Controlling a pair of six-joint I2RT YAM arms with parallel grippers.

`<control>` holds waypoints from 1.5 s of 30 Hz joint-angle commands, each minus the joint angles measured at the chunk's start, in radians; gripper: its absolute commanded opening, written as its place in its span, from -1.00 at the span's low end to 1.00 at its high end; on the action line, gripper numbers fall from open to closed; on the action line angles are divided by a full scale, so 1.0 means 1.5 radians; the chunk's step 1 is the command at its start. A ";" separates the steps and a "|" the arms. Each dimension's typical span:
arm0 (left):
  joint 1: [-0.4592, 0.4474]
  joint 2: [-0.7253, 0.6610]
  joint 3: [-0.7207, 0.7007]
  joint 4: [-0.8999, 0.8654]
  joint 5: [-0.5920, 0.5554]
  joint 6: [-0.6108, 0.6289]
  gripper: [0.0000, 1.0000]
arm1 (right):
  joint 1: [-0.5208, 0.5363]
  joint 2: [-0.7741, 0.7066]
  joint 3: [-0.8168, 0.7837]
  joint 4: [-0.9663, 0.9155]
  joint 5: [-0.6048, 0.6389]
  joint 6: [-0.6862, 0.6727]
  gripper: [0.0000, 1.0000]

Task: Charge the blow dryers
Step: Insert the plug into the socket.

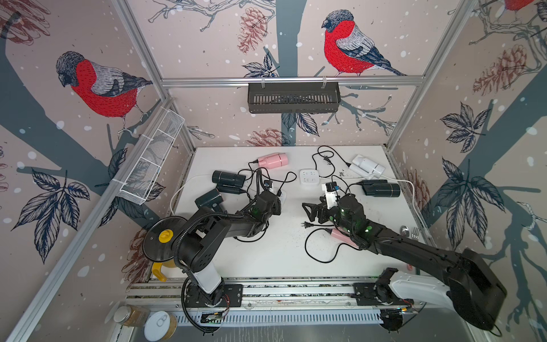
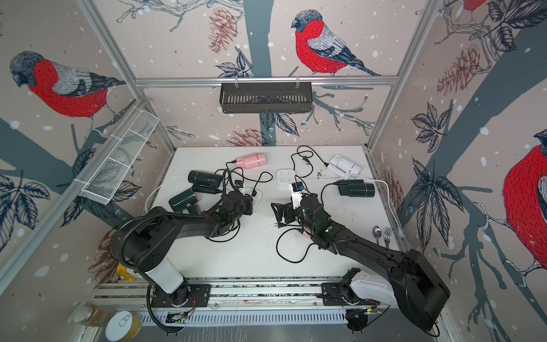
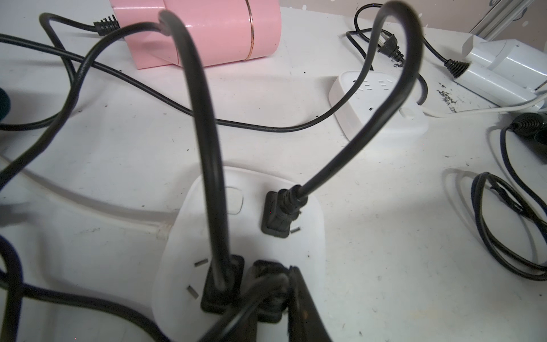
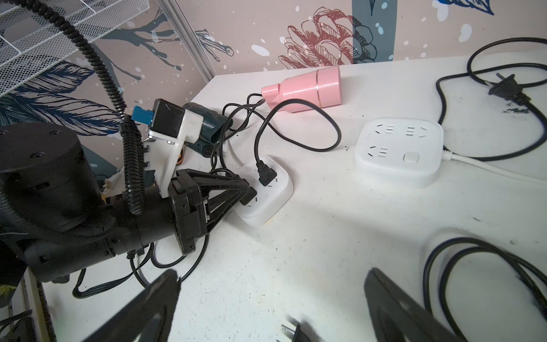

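No lettering, brand name, number or sign can be read in any view. The white power strip (image 4: 398, 148) on the bench shows only socket slots and a blank button on its face. The pink blow dryer (image 4: 307, 88) carries a thin gold ring and no legible print. The wall panels show printed birds and pine cones without words.
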 commanded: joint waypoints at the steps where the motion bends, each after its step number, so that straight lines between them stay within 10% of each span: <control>1: 0.002 0.008 -0.011 -0.129 0.003 -0.028 -0.96 | -0.001 -0.006 -0.005 0.014 0.023 0.010 0.97; 27: 0.077 -0.005 0.015 -0.164 -0.003 -0.011 -0.96 | -0.075 -0.051 0.025 -0.129 0.142 0.032 0.99; 45: 0.069 -0.172 -0.014 -0.149 0.192 -0.063 -0.41 | -0.192 -0.128 0.044 -0.203 0.078 -0.001 0.84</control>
